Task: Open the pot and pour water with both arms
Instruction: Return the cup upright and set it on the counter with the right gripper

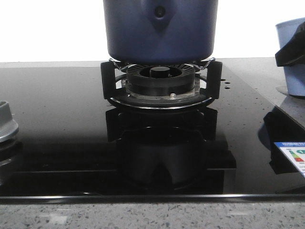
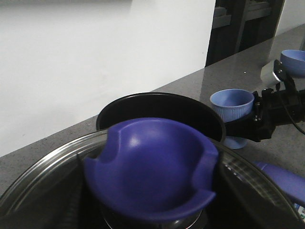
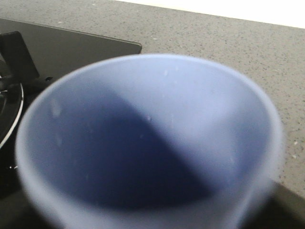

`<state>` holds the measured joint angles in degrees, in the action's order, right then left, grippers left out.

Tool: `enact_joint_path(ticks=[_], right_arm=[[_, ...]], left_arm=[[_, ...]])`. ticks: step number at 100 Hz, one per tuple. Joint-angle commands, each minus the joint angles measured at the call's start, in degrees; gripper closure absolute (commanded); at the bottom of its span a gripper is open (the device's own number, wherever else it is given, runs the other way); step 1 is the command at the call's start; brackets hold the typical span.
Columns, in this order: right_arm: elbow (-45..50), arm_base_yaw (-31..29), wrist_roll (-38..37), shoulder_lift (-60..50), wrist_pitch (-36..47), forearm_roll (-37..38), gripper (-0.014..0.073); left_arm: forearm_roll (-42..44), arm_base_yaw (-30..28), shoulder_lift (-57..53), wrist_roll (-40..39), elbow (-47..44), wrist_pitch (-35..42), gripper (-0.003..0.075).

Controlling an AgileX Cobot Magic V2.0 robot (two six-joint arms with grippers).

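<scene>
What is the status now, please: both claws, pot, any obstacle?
Left claw holds glass lid by blue knob, off the pot. Right claw at pale blue cup; grip unclear. Pot on burner, open. No obstacle seen.

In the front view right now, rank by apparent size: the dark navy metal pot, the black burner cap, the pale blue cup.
1. Dark navy metal pot, though cropped at the top.
2. Pale blue cup, cropped at the edge and partly hidden by the right tool, so unsure.
3. Black burner cap.
</scene>
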<state>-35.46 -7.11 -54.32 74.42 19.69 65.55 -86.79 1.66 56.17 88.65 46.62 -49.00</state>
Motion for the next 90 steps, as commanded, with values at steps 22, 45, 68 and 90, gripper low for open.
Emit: enact_joint_path(ticks=[22,45,68,90], right_arm=[[-1.4,-0.2,0.1,-8.9,0.0,-0.9,-0.0040],[-1.4,-0.2,-1.0,-15.7,0.0,-0.9,-0.0040],[-1.4,-0.2,-3.1,-24.4,0.0,-0.9,-0.0018],[-1.4,-0.1,-7.6,-32.6,0.1,-0.9,0.0230]], left_arm=[[-5.5,0.0,-0.7,-0.1,1.9,-1.2,0.0426],[-6.5,0.0,-0.6,-0.1,1.9,-1.2,0.0426],[-10.7,3.4,4.8,1.8,4.6,-1.2,0.0426],[-10.6,8.0,13.1,4.3,12.2,-1.2,0.0426]])
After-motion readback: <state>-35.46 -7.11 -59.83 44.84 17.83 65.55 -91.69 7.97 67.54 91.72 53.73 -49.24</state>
